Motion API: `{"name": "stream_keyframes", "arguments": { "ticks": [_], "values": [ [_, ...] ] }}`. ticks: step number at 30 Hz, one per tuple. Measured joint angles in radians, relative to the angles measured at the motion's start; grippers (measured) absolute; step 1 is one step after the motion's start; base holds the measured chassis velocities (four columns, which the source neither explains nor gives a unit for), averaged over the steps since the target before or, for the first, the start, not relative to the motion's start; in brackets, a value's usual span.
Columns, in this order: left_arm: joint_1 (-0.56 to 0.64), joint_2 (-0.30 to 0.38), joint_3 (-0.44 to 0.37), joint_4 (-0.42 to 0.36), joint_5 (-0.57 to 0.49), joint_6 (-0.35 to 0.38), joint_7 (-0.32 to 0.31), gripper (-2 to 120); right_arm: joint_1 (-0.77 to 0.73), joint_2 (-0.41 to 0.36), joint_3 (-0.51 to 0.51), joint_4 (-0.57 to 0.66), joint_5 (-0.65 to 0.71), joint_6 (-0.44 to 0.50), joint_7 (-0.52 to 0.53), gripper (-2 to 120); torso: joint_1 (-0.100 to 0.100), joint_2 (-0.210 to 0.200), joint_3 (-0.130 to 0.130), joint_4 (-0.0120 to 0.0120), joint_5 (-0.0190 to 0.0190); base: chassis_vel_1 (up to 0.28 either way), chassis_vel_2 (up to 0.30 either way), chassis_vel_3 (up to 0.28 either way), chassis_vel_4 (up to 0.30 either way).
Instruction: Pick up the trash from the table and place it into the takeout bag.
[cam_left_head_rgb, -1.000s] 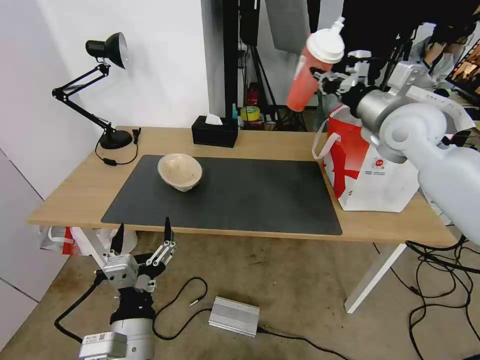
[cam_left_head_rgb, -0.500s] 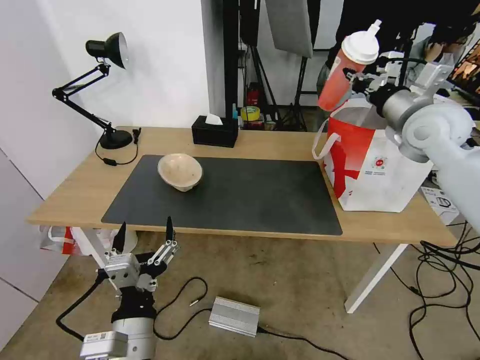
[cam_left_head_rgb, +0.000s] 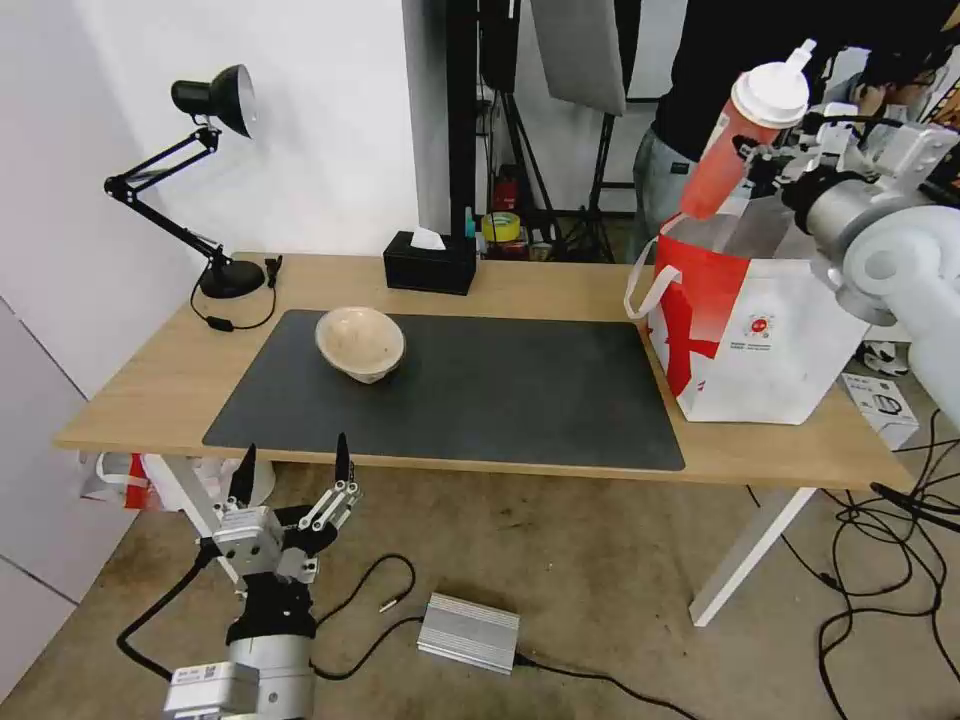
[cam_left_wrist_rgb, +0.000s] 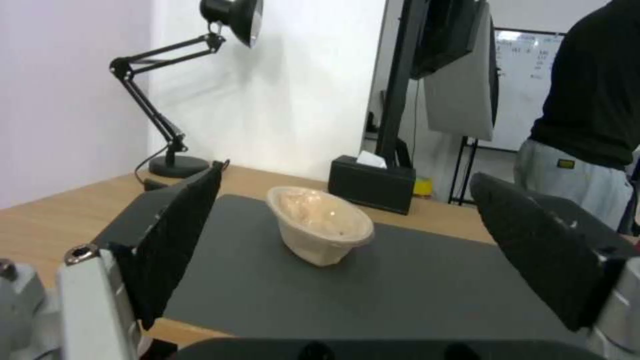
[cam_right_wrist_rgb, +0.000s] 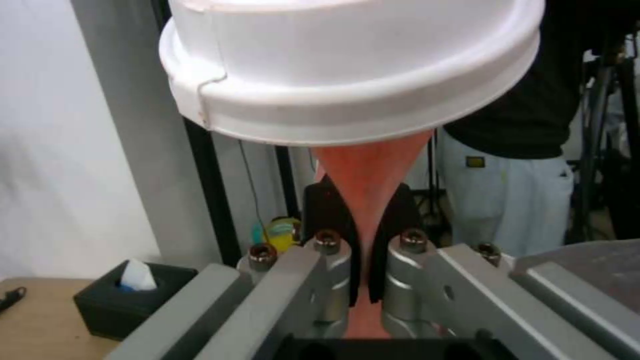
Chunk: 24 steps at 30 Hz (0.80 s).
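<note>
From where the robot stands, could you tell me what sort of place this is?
Probably a robotics lab or studio: tripods and stands behind the table, loose cables on the concrete floor, and a whiteboard on the back wall.

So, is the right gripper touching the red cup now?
Touching. In the right wrist view the right gripper pinches the red cup between both black pads, squeezing its wall flat.

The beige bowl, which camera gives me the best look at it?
The left wrist view: the beige bowl sits close and central on the dark mat, tilted, its inside and outer wall both visible between the open left gripper's fingers. The head view shows the same bowl smaller, from above.
</note>
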Motion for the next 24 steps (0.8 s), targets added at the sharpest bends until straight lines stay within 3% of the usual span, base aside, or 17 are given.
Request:
{"name": "stream_keyframes", "arguments": {
  "ticks": [24],
  "values": [
    [0.01, 0.0, -0.002, 0.001, 0.001, -0.002, 0.0, 100, -0.04, 0.029, 0.026, -0.103, -0.052, 0.017, -0.021, 2, 0.0, 0.0, 0.0, 0.0, 0.0, 0.0, 0.0, 0.0, 0.0]
  ]
}}
